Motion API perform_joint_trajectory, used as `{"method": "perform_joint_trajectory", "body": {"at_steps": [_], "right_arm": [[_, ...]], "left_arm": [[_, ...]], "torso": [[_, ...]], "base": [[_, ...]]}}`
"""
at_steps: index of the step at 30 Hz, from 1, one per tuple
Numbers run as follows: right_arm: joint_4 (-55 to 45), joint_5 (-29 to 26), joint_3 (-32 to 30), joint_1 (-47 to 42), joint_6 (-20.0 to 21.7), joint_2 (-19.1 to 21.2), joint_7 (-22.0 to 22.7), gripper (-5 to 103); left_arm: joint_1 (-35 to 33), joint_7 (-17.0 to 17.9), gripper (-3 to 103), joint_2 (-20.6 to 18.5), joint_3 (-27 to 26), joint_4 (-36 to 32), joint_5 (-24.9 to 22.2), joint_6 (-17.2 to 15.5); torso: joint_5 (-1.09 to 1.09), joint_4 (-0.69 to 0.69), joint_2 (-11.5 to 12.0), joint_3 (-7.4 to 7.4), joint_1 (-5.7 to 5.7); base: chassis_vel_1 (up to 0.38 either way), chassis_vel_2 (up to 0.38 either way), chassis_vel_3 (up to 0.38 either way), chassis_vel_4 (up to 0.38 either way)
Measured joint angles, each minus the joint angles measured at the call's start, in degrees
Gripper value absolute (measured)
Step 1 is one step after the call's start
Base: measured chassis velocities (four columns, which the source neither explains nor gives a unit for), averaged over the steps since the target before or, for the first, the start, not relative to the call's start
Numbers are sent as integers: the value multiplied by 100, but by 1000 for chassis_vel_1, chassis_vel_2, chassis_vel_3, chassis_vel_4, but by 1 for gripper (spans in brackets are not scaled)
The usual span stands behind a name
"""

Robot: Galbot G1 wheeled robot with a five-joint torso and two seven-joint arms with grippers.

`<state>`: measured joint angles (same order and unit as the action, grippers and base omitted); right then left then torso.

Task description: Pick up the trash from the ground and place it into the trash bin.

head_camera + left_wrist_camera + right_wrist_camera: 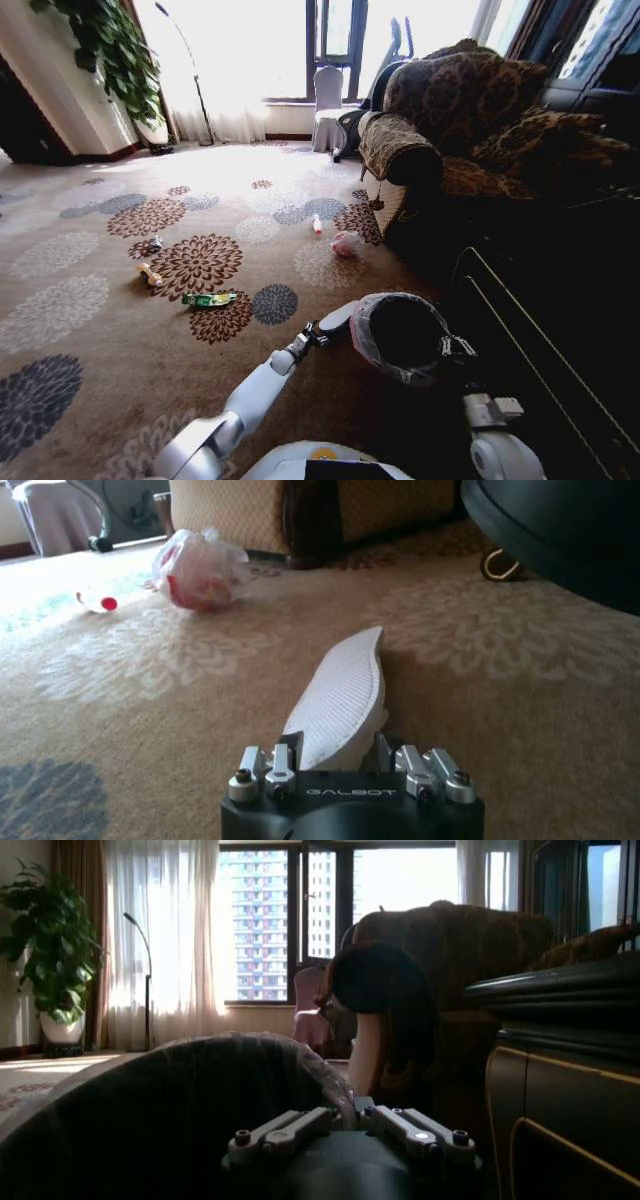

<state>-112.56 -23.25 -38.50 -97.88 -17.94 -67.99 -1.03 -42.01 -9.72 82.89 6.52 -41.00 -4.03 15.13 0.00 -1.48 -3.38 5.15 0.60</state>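
Left gripper point(335, 759): fingers still open, closing on a white flat packet point(340, 705) — in the left wrist view the packet is sticking out forward from between them, tilted up over the carpet point(500, 705). In the head view the left gripper point(322, 331) is sitting just at 9 o'clock of the trash bin point(400, 340), packet point(338, 317) nearly reaching the bin's rim.

Right gripper point(347, 1119): pinching the rim of the trash bin point(180, 1110), fingers closed narrow on the liner edge; in the head view it is gripping the bin's rim at 3 o'clock point(455, 348).

Trash bin: round, black, pale liner bag over the rim, standing at the 6 o'clock part of the floor just ahead of the robot, beside dark furniture at 3 o'clock.

Pink bag point(347, 243): lying on the carpet at 12 o'clock of the bin, near the foot of the patterned sofa point(450, 110); also showing in the left wrist view point(198, 570).

Bottle with red cap point(317, 224): just beside the pink bag, toward 10 o'clock of it; red cap showing in the left wrist view point(100, 601).

Green wrapper point(209, 299): lying at 9 o'clock of the bin, well apart from it.

Small yellowish bit point(150, 274): at 10 o'clock of the green wrapper — another small piece point(153, 243) farther back, too small to identify.
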Motion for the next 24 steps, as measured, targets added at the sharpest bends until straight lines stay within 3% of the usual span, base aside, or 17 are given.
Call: {"method": "perform_joint_trajectory", "body": {"at_steps": [5,7,8,13,17,20,22,24], "right_arm": [[15,7,11,17,0,-3,0,0],[33,5,10,30,0,6,-1,0],[57,-5,10,45,0,19,-2,0],[98,-21,15,91,1,37,-1,0],[149,-42,51,137,7,50,-2,0],[164,-44,55,140,7,48,-1,0],[166,-44,55,138,7,45,-1,0],[171,-44,54,124,2,39,-1,0]], "left_arm": [[56,-9,36,45,126,112,100,65],[104,-9,42,101,171,162,152,75],[148,0,53,155,203,203,164,72],[254,48,64,246,236,391,204,66],[480,101,85,438,200,839,239,67],[645,127,94,590,75,1200,308,65],[690,128,94,641,29,1298,342,56],[761,104,86,711,-51,1433,431,52]], "torso": [[1,0,0,0,0],[0,0,0,0,0],[0,1,0,0,0],[0,1,0,0,0],[0,0,0,0,0],[1,0,0,0,0],[1,0,0,0,0],[0,1,0,0,0]], "base": [[0,0,0,0],[0,0,0,0],[0,0,0,0],[0,0,0,0],[0,0,0,0],[0,0,0,0],[0,0,0,0],[0,0,0,0]]}}
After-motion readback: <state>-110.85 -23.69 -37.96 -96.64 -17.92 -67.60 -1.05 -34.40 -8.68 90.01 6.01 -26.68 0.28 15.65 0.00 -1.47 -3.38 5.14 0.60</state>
